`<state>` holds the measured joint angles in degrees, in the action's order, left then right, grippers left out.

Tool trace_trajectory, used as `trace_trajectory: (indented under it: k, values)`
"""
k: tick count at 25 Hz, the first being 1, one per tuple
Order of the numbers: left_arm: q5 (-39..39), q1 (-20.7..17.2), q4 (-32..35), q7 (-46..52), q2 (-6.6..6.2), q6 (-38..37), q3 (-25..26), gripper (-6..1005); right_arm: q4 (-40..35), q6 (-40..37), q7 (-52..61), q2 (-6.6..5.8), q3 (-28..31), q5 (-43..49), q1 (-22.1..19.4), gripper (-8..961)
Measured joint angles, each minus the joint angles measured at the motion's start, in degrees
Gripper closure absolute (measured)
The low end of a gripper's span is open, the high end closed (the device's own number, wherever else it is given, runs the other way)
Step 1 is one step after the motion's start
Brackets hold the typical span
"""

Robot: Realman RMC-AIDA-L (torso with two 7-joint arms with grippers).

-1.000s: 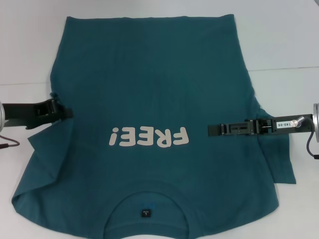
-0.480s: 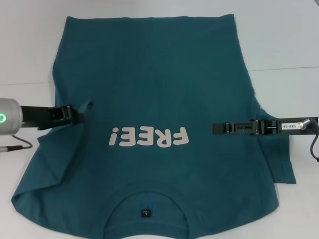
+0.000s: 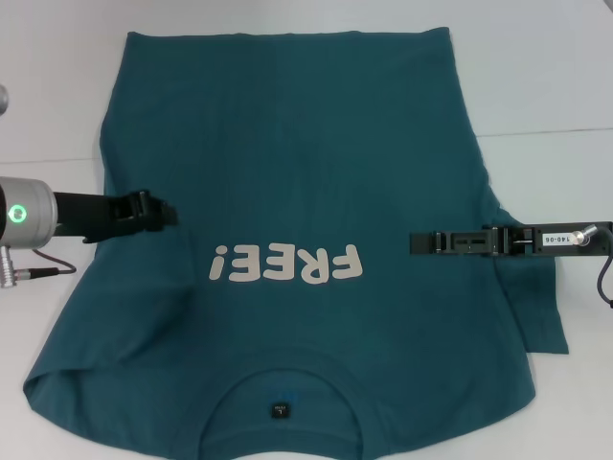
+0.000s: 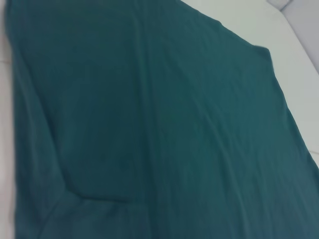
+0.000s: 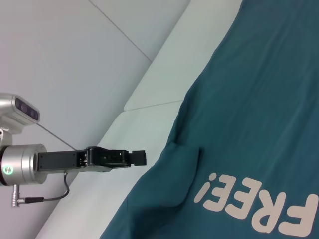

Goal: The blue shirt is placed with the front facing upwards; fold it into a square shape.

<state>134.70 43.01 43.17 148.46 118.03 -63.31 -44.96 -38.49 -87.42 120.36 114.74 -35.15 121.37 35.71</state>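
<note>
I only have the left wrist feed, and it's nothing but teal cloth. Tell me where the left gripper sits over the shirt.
Observer: In the head view the left gripper is over the blue shirt, at its left side, just left of the white "FREE!" lettering.
Operator: Report the right arm.
Observer: The right gripper reaches in from the opposite side, its tip just right of the lettering.
Operator: Give me the sleeves.
Observer: The right sleeve lies tucked under the body, with only its end sticking out on the white table; the right wrist view shows what looks like a flap of the left sleeve folded onto the body.
</note>
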Motion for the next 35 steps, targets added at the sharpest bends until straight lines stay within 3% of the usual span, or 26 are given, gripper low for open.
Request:
trace_trajectory:
  k: [2, 13, 16, 18, 20, 23, 25, 35]
  values:
    - [-0.3, -0.3, 0.1, 0.1, -0.07, -0.3, 1.0, 925, 0.0, 0.0, 0.0, 0.00, 0.0, 0.0, 0.0, 11]
    - [-9.8, -6.7, 0.2, -4.8, -2.57, -12.4, 13.0, 482, -0.1, -0.8, 0.2, -0.54, -0.3, 0.0, 0.4, 11]
    - [-9.9, -8.5, 0.4, -11.1, -2.60, -18.4, 16.8, 379, -0.1, -0.7, 0.0, -0.36, -0.1, 0.0, 0.4, 12]
    - [-10.2, -9.7, 0.7, -21.2, -2.51, -24.5, 19.0, 310, -0.1, -0.5, -0.3, -0.21, -0.1, -0.3, 0.5, 12]
    - [-10.4, -11.5, 1.6, -32.8, -1.86, -30.0, 19.7, 233, -0.3, -0.5, -0.7, -0.19, -0.3, -0.6, 0.5, 12]
    - [-10.6, -15.9, 4.5, -49.1, 0.98, -35.1, 19.8, 106, -0.4, -0.5, -1.1, -0.39, -0.3, -0.6, 0.5, 11]
    - [-10.7, -17.8, 5.9, -53.4, 2.40, -35.3, 19.6, 60, -0.2, -0.2, -1.0, -0.51, -0.1, -0.6, 0.5, 11]
    - [-10.3, -19.3, 5.7, -53.4, 3.96, -37.3, 16.4, 38, -0.1, -1.9, 1.4, -2.96, 0.0, -0.6, -1.5, 12]
